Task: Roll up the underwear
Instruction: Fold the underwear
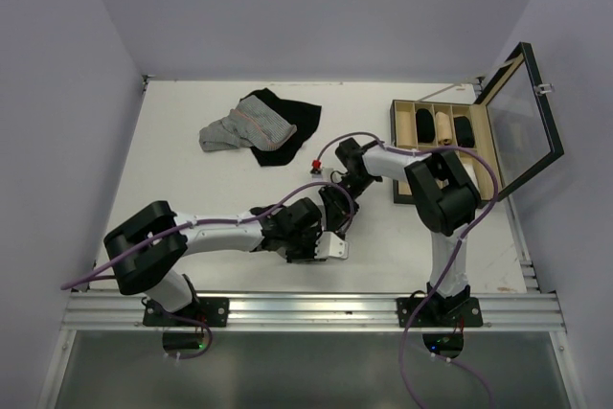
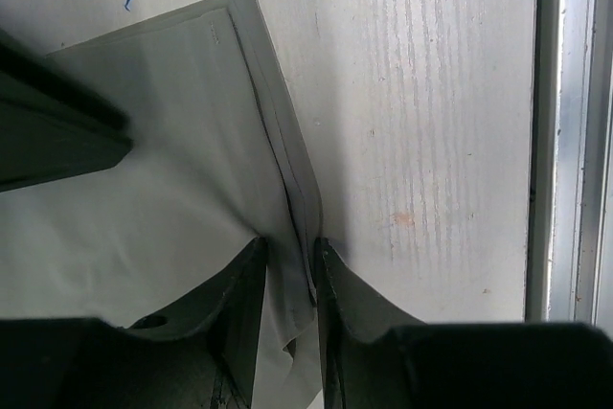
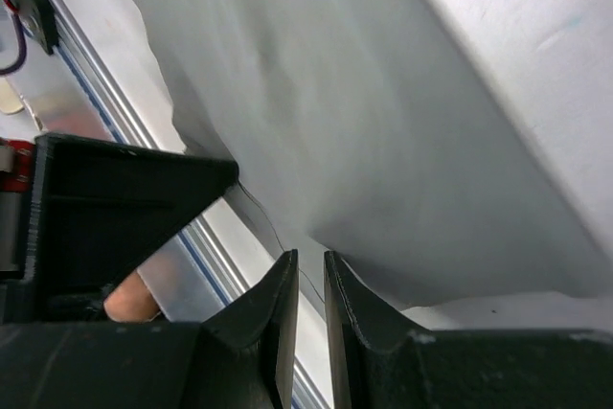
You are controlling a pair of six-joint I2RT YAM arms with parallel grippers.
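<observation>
Underwear [image 2: 172, 208] nr front rail; striped garment [image 1: 239, 127], blk garment [image 1: 299, 120] behind, box [image 1: 421, 103] rt.

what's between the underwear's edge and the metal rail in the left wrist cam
Only bare white table between the underwear and the metal rail, shown in the left wrist view. The left end effector is part open around that edge.
</observation>
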